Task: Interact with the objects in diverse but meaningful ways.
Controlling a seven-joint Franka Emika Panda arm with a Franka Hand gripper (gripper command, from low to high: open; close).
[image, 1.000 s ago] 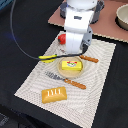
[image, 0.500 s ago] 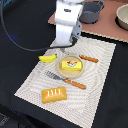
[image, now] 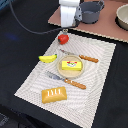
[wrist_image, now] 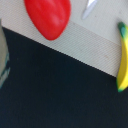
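A round red tomato lies at the far corner of the striped placemat. My gripper hangs just above and behind it, apart from it; its fingers are not clear, so open or shut is uncertain. A yellow banana lies at the mat's edge on the exterior view's left. A yellow butter-like block with a red mark sits on a round plate. A golden-brown bread loaf lies at the near end. The wrist view shows the tomato and the banana, and part of a finger at the left edge.
A wooden-handled knife lies beyond the plate and a wooden-handled fork lies in front of it. A grey pot and a second pot stand on the brown board at the back. The table is black.
The arm has moved toward the board at the back and a little up, uncovering the tomato. The tomato and the other toy foods have stayed where they were.
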